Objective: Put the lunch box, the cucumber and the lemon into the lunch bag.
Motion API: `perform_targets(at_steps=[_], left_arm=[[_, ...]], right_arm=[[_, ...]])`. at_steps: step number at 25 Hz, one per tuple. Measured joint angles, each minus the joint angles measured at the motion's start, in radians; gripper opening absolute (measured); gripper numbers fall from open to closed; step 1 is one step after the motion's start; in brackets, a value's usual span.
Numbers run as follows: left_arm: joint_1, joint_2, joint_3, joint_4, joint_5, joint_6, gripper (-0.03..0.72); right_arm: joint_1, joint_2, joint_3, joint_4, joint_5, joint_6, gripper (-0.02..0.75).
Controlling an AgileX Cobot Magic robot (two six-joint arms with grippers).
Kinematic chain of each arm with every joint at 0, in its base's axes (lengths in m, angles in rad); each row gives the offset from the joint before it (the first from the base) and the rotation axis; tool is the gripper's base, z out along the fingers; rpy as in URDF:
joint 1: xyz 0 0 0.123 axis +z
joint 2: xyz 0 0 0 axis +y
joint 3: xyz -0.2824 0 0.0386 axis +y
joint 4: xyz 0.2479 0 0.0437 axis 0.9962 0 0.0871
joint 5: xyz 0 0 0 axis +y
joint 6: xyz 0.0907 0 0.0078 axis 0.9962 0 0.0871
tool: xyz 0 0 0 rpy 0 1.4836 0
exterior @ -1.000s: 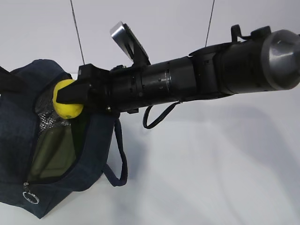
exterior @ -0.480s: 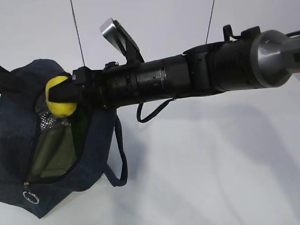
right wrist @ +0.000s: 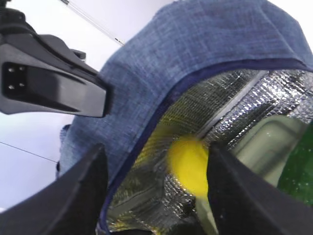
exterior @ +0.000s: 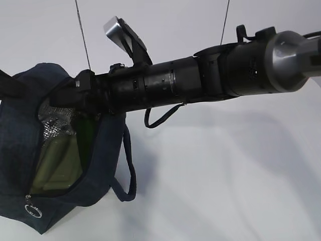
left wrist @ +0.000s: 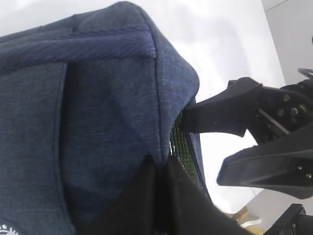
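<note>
Spreading my right claw (right wrist: 154, 191) at the mouth of the lunch bag (exterior: 20, 125), I am holding nothing between its two dark fingers (right wrist: 80, 196): the lemon (right wrist: 188, 164) is showing as a yellow blur in the gap between them, clear of both pads, against the silver foil lining inside the bag. My right arm (exterior: 200, 83) is stretching almost level across the exterior view from the right edge to the bag's upper opening, tilting slightly down toward the claw end, with a loop of black cable (exterior: 160, 116) hanging under it.

My left claw (left wrist: 156, 196) is pinching shut on the navy fabric at the bag's rim, its two fingers pressing together on a fold of cloth.

Inside the bag I am seeing one lunch box (exterior: 57, 165), its pale green lid facing the opening, and one dark green cucumber (right wrist: 298, 174) beside it at the right edge of my right wrist view. One lemon, one box, one cucumber, one bag. The bag is sitting on the white counter (exterior: 225, 191) with two strap handles, one handle (exterior: 128, 165) hanging down its side, and a metal ring pull (exterior: 32, 211) at the low end of its zipper.
</note>
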Motion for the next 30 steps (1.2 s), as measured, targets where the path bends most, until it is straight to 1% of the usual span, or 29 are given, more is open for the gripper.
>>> perform_targets(at_steps=[3,9,11,14,17,19,22,25,27,30], left_arm=[[0.0,0.0,0.0,-0.001,0.002,0.0,0.001],[0.0,0.0,0.0,-0.001,0.002,0.0,0.001],[0.0,0.0,0.0,-0.001,0.002,0.0,0.001],[0.0,0.0,0.0,-0.001,0.002,0.0,0.001],[0.0,0.0,0.0,-0.001,0.002,0.0,0.001],[0.0,0.0,0.0,-0.001,0.002,0.0,0.001],[0.0,0.0,0.0,-0.001,0.002,0.002,0.001],[0.0,0.0,0.0,-0.001,0.002,0.002,0.001],[0.0,0.0,0.0,-0.001,0.002,0.003,0.001],[0.0,0.0,0.0,-0.001,0.002,0.005,0.001]], right_arm=[[0.0,0.0,-0.001,0.0,0.006,-0.013,0.463],[-0.003,0.0,-0.007,-0.006,0.103,-0.011,0.462],[-0.014,0.0,-0.012,-0.044,0.107,-0.004,0.462],[-0.031,-0.019,-0.012,-0.224,0.081,0.096,0.462],[-0.035,-0.057,-0.012,-0.44,0.031,0.222,0.462],[-0.035,-0.096,-0.012,-0.52,-0.004,0.303,0.462],[-0.035,-0.155,-0.012,-0.638,-0.067,0.467,0.462],[-0.035,-0.19,-0.012,-0.837,-0.095,0.655,0.462],[-0.035,-0.195,-0.012,-0.99,-0.095,0.787,0.462],[-0.035,-0.195,-0.012,-1.133,-0.085,0.943,0.461]])
